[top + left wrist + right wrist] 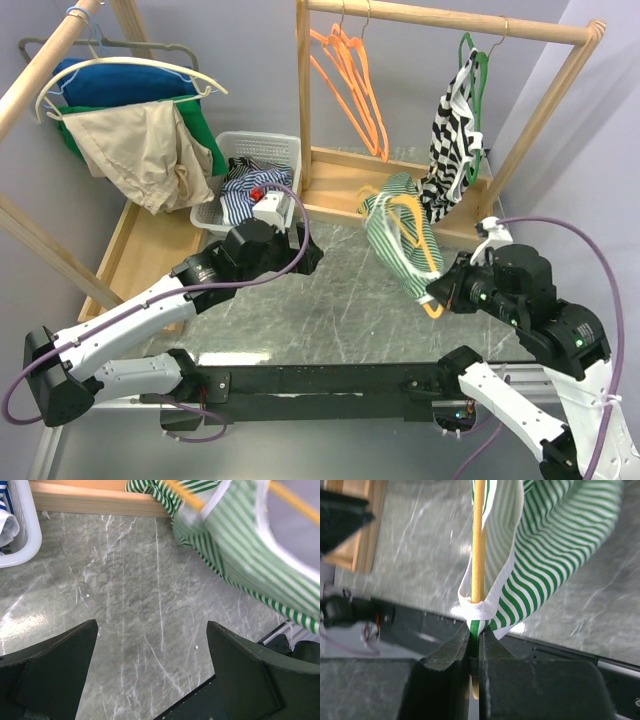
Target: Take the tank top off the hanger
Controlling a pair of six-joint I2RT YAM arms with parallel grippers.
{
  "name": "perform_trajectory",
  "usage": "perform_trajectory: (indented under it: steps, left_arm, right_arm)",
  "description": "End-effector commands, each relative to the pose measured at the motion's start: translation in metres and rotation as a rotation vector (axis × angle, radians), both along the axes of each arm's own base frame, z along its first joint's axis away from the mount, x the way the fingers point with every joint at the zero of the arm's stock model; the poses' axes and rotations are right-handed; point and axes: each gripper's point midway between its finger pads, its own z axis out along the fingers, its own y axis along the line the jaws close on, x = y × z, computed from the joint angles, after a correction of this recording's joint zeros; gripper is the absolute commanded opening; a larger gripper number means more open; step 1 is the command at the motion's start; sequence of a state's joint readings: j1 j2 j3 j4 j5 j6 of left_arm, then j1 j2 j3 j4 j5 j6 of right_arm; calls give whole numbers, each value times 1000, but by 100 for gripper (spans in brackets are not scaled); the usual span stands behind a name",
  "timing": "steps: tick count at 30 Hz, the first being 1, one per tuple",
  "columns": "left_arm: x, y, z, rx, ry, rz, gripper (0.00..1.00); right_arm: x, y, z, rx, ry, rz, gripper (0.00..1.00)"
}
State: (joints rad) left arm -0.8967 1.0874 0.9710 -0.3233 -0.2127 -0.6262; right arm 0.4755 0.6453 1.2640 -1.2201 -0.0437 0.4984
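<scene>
Top external view: the right gripper (pixel 437 300), right of centre in the frame, has its jaws pressed together on the lower end of the yellow hanger (pixel 412 222). The hanger slants up and to the left from the gripper. The green-and-white striped tank top (pixel 388 240) hangs on it, lifted above the marble table (pixel 330 310) and just in front of the wooden rack (pixel 335 195).

In the right wrist view the hanger's rod runs straight up the middle of the frame from between the closed fingers. The tank top's white-edged hem is bunched around the rod right at the fingertips, and a fold of striped cloth is caught in the pinch with it. The rest of the fabric billows to the upper right.

The left gripper (pixel 151 627) is spread wide over bare table with nothing between its fingers. In its wrist view the tank top fills the upper right corner, well apart from both fingers, and a white basket (pixel 25 540) sits at the upper left.
</scene>
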Motion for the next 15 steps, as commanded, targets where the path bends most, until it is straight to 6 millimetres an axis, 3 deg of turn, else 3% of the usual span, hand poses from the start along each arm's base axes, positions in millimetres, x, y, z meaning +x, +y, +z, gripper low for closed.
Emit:
perform_trajectory:
  steps: [1,15]
  left_arm:
    - [6,-5,39,-67,-80,2,96]
    - [18,-18,45,-81,-90,13,96]
  right_arm:
    - [-13,22,4,58,-13,162,0]
    - [-10,72,6,64,-64,446,0]
